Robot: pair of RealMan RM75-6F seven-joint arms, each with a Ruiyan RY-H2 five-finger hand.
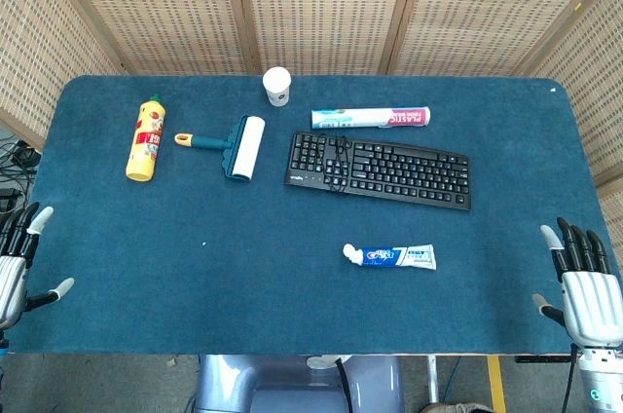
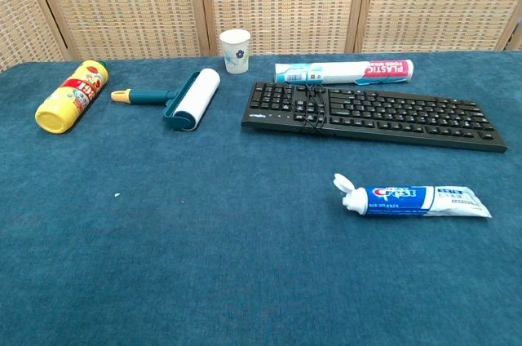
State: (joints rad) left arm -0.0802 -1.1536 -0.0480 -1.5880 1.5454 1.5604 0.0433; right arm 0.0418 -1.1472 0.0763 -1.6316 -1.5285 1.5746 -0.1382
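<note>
Right hand (image 1: 587,286) fingers spread, holding nothing, left hand (image 1: 18,262) likewise, toothpaste tube (image 1: 391,256) between them

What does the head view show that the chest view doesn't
Only the head view shows the two hands: the left hand and right hand, both open and holding nothing, at the table's near corners. The chest view adds no further objects; it shows the same things closer and lower. Both share the yellow bottle, lint roller, paper cup, plastic wrap box, keyboard and toothpaste.
</note>
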